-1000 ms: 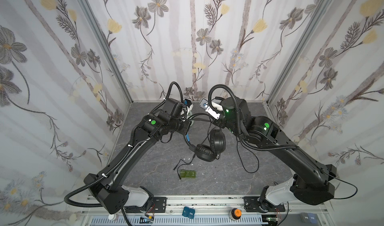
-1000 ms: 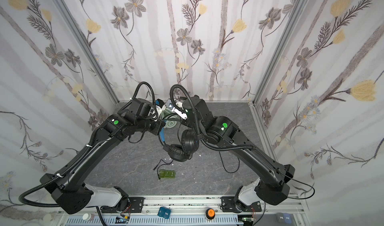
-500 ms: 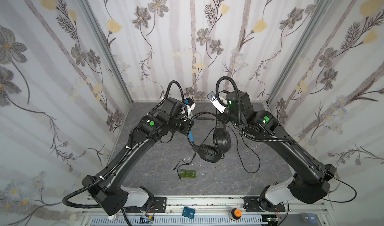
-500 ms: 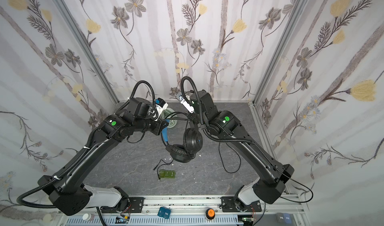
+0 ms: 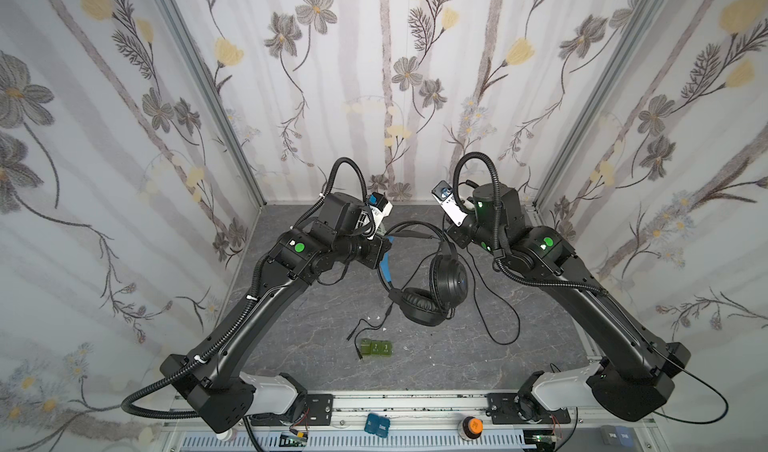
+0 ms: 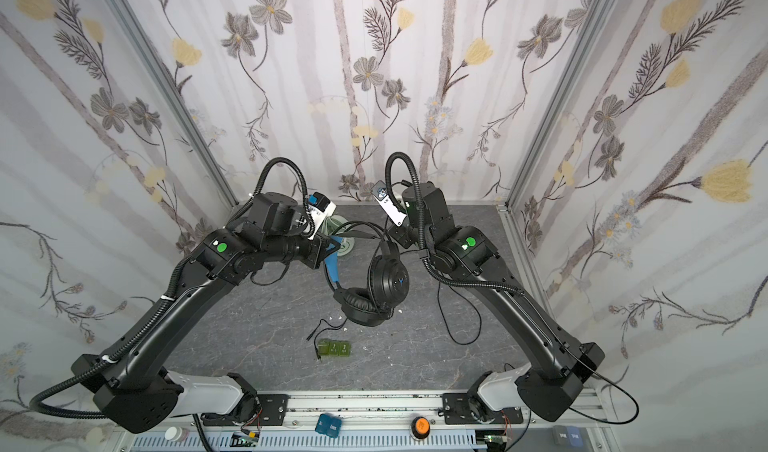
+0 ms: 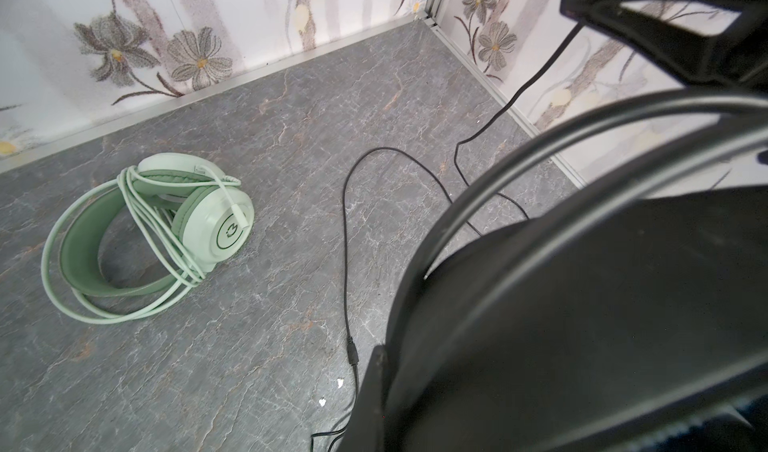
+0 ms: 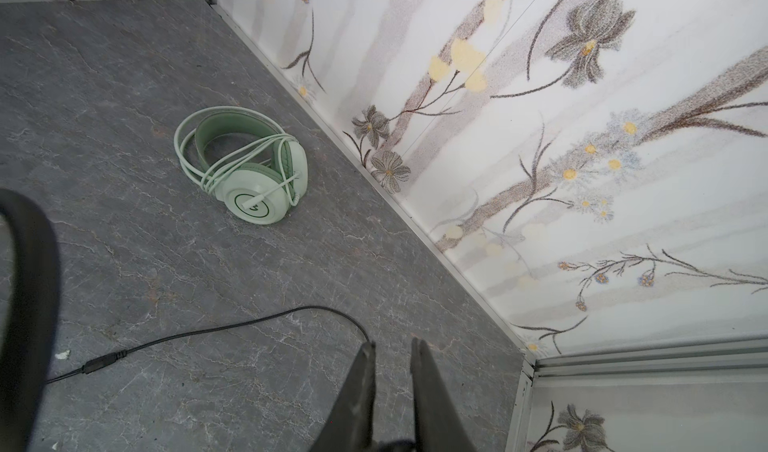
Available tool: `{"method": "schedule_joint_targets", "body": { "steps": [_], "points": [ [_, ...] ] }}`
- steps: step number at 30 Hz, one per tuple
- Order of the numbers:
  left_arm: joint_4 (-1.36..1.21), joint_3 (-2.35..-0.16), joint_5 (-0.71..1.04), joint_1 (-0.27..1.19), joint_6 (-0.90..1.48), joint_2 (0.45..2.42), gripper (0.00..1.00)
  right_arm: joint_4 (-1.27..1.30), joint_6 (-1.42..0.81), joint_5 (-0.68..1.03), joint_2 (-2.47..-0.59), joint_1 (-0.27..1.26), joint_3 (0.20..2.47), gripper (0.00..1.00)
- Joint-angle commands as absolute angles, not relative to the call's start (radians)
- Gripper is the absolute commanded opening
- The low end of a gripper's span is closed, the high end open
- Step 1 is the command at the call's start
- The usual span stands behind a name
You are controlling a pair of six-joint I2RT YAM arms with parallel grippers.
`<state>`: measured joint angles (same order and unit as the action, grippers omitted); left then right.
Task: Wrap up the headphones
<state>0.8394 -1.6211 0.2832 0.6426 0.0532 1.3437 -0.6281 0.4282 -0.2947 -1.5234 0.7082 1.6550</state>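
Left gripper (image 5: pixel 383 249) is clamped shut on the headband of the black headphones (image 5: pixel 434 288), at the blue-lined stretch. Its fingertips are hidden under the wrist in both top views. The left wrist view is mostly blocked by band and earcup, blurred and cut off at the frame edge. The cups hang below the band; whether the lower cup touches the desk (image 5: pixel 291 329) can't be told.

Mint headphones (image 7: pixel 158 229) lie on the desk behind the black headphones, toward the back wall, pale cable wound round band and cups. In both top views they are mostly hidden by the left gripper.

Green blocks (image 5: pixel 376 348) sit just in front of the black headphones, with one end of the black cable (image 5: pixel 500 325) just beside them. The rest of the cable lies in a loose loop on the desk to the right of the black headphones.

Right gripper (image 8: pixel 390 360) is right of the headband and apart from it, jaws at a narrow gap with nothing between. The cable passes beside one fingertip, contact unclear. Bare desk runs from the loop to the right wall rail.
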Motion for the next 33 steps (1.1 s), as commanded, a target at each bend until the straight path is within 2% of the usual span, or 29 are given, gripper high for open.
{"method": "schedule_joint_targets", "body": {
  "steps": [1,9,22,33],
  "points": [
    [0.784,-1.648,0.34,0.645,0.068,1.344,0.0,-0.525,0.423,-0.198,-1.49,0.693,1.606,0.24],
    [0.769,-1.696,0.373,0.643,0.099,1.349,0.0,-0.43,0.385,-0.072,-1.425,0.645,1.499,0.28],
    [0.703,-1.778,0.419,0.642,0.183,1.349,0.0,-0.135,0.253,0.136,-1.284,0.568,1.239,0.46],
    [0.574,-1.827,0.402,0.641,0.335,1.356,0.0,0.121,0.08,0.234,-1.238,0.52,1.018,0.47]
  ]
}}
